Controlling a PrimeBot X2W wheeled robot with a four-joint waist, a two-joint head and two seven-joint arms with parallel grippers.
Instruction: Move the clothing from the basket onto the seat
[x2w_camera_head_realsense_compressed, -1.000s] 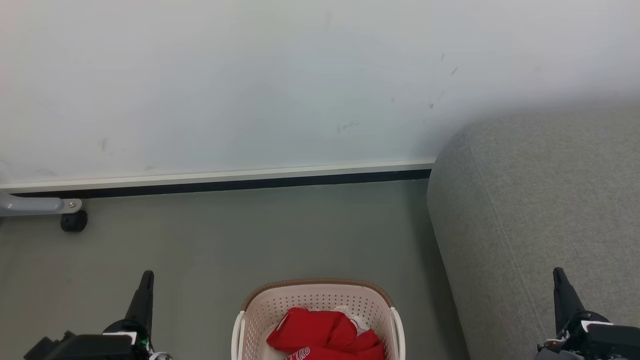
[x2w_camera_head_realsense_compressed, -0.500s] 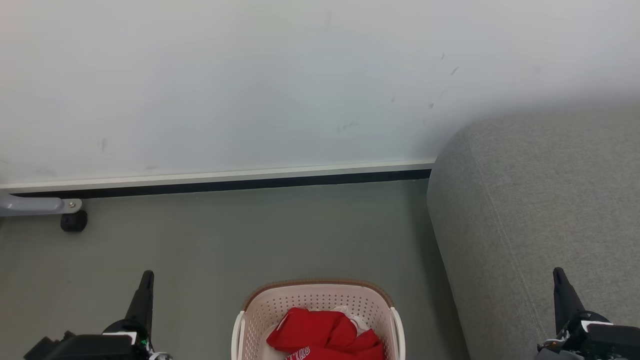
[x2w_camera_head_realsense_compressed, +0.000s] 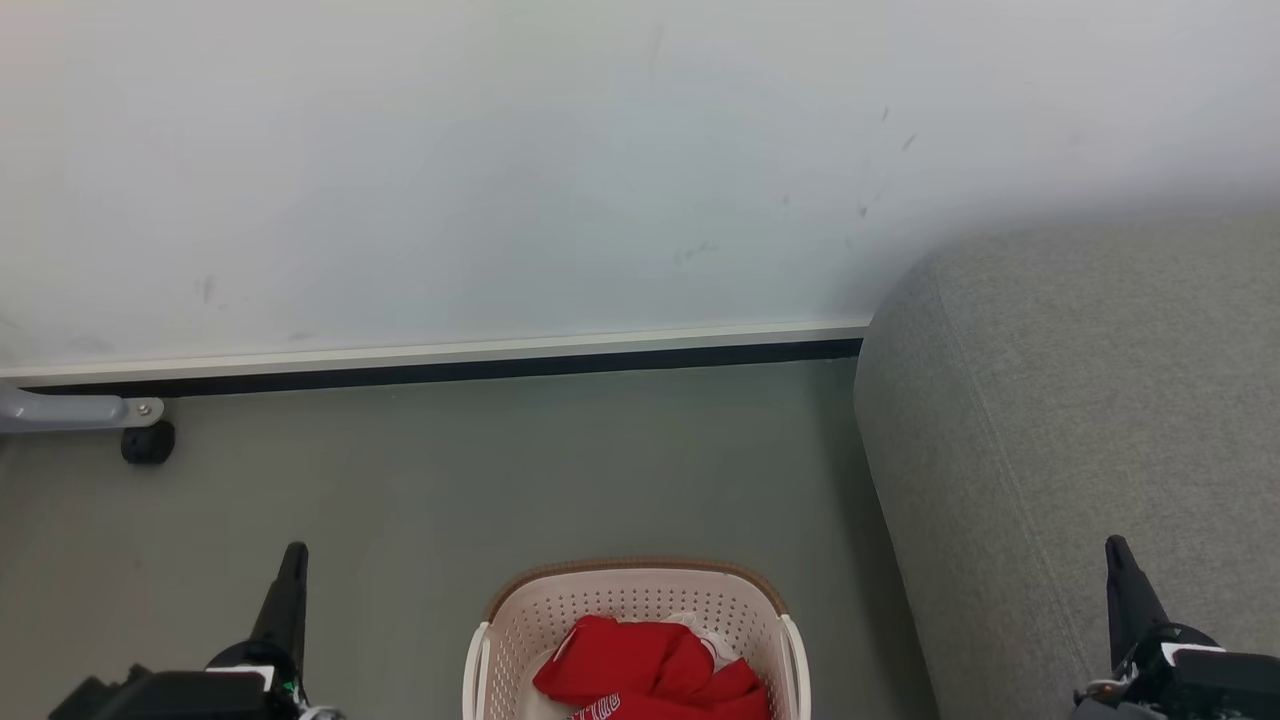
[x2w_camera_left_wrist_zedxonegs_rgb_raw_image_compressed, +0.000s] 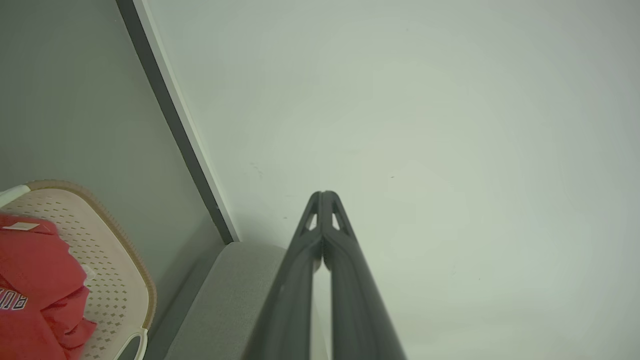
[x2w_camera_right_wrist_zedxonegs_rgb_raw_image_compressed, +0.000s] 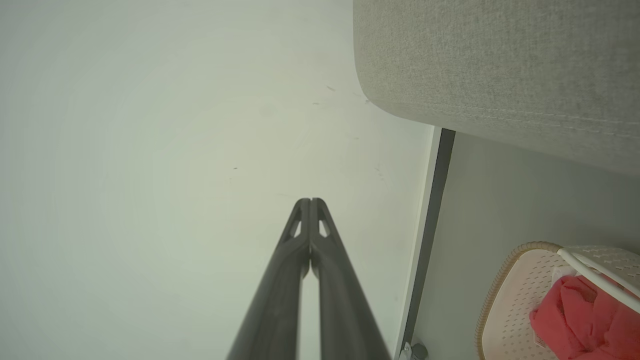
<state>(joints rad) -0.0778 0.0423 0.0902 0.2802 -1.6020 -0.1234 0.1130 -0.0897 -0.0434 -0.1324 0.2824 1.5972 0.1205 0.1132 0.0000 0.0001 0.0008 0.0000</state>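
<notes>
Head view: two bright red sports jerseys (x2w_camera_head_realsense_compressed: 650, 672) lie bunched in the cream perforated plastic basket (x2w_camera_head_realsense_compressed: 640, 580), near centre; the light grey fabric sofa (x2w_camera_head_realsense_compressed: 1080, 400) stands just to its right. The bunched cloth may come up tangled, snag and tip the light basket.

Left wrist view: the left fingers (x2w_camera_left_wrist_zedxonegs_rgb_raw_image_compressed: 300, 280) are clenched on nothing; a smooth grey-green floor (x2w_camera_left_wrist_zedxonegs_rgb_raw_image_compressed: 75, 100) lies under the basket.

Right wrist view: the right fingers (x2w_camera_right_wrist_zedxonegs_rgb_raw_image_compressed: 287, 285) are clenched and empty, with a plain white wall (x2w_camera_right_wrist_zedxonegs_rgb_raw_image_compressed: 150, 100) far behind.

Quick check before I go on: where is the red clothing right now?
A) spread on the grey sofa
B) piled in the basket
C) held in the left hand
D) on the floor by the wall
B: the red clothing sits bunched inside the basket, and the left hand is shut on nothing, apart from it.
</notes>
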